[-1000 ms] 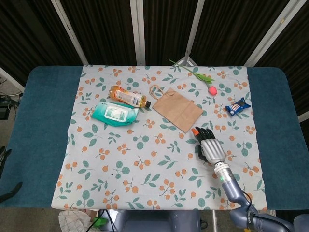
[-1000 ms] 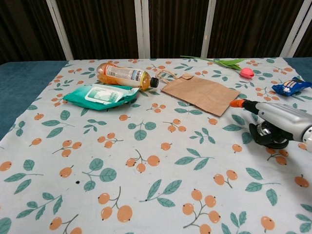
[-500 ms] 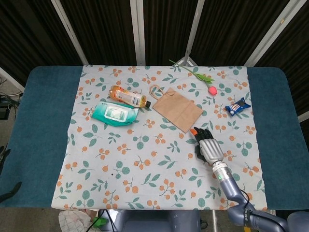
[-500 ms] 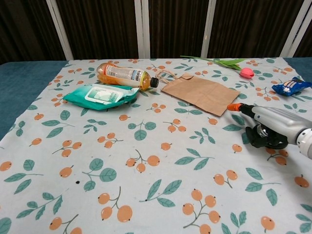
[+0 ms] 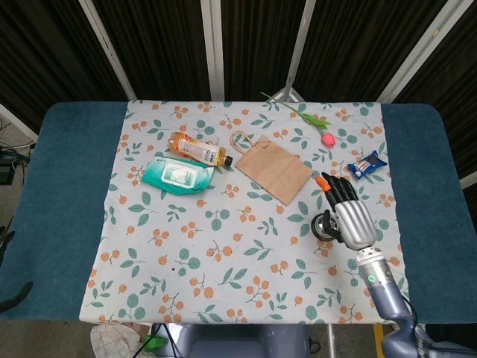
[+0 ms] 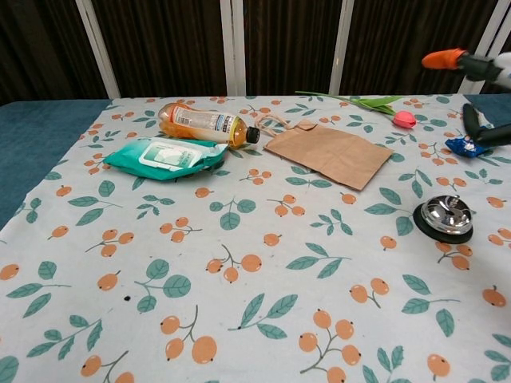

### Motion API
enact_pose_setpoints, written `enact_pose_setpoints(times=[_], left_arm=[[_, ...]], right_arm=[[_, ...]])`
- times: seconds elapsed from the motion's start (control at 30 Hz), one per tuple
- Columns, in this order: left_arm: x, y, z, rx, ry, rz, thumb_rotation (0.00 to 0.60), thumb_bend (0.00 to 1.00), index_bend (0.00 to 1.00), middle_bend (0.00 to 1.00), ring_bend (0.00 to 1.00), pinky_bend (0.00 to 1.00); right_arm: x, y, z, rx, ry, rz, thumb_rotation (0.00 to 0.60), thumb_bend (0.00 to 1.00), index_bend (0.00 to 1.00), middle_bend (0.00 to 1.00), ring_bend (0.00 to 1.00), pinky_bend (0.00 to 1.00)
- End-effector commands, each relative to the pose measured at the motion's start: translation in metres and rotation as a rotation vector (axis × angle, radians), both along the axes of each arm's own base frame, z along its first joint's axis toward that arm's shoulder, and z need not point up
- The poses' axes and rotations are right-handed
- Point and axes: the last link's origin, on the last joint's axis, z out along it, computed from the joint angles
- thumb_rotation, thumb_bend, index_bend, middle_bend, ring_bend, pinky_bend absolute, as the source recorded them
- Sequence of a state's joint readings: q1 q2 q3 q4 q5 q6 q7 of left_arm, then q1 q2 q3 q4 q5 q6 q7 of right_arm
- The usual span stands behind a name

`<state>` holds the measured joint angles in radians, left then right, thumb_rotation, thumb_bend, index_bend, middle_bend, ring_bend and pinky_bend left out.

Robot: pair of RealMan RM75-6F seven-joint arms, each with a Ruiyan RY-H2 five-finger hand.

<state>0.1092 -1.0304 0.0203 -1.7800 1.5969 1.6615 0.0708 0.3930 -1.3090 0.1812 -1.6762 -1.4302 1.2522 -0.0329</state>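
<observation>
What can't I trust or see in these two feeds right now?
- Left hand: only fingers show, at the head view's left edge.
- Right hand: chest view's right edge cuts it off, only fingertips show.
- Bell: in the head view the hand partly hides it.
- Snack packet: print too small to read; partly behind a finger in the chest view.

This looks like a robot test lab rather than a home. Dark pleated curtains (image 5: pixel 156 45) on pale metal posts (image 5: pixel 212 45) wall off the space behind the worktop (image 5: pixel 67 194), which is padded in blue and spread with a floral cloth (image 5: pixel 223 246). Loose cables (image 5: pixel 9 158) lie on the floor at the left.
</observation>
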Motion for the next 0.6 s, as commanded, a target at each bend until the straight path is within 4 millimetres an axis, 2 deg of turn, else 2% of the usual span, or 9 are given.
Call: enact_pose_setpoints(times=[0.03, 0.1, 0.3, 0.4, 0.6], left_arm=[[0.000, -0.001, 0.001, -0.001, -0.004, -0.003, 0.600, 0.33, 0.05, 0.00, 0.00, 0.10], [0.000, -0.002, 0.001, -0.004, -0.009, -0.008, 0.600, 0.33, 0.05, 0.00, 0.00, 0.10], [0.000, -0.009, 0.005, 0.006, -0.023, -0.009, 0.600, 0.33, 0.05, 0.00, 0.00, 0.10], [0.000, -0.011, 0.006, 0.005, -0.029, -0.005, 0.600, 0.33, 0.05, 0.00, 0.00, 0.10], [0.000, -0.012, 0.008, 0.014, -0.033, -0.022, 0.600, 0.33, 0.05, 0.00, 0.00, 0.10]], right_arm=[[-0.017, 0.054, 0.047, 0.014, 0.090, -0.069, 0.600, 0.78, 0.04, 0.00, 0.00, 0.00], [-0.027, 0.075, 0.051, 0.020, 0.092, -0.099, 0.600, 0.78, 0.04, 0.00, 0.00, 0.00], [-0.053, 0.119, 0.051, 0.007, 0.090, -0.142, 0.600, 0.78, 0.04, 0.00, 0.00, 0.00], [-0.060, 0.126, 0.051, -0.049, 0.103, -0.151, 0.600, 0.78, 0.04, 0.00, 0.00, 0.00], [-0.069, 0.129, 0.058, -0.149, 0.107, -0.168, 0.600, 0.79, 0.04, 0.00, 0.00, 0.00]])
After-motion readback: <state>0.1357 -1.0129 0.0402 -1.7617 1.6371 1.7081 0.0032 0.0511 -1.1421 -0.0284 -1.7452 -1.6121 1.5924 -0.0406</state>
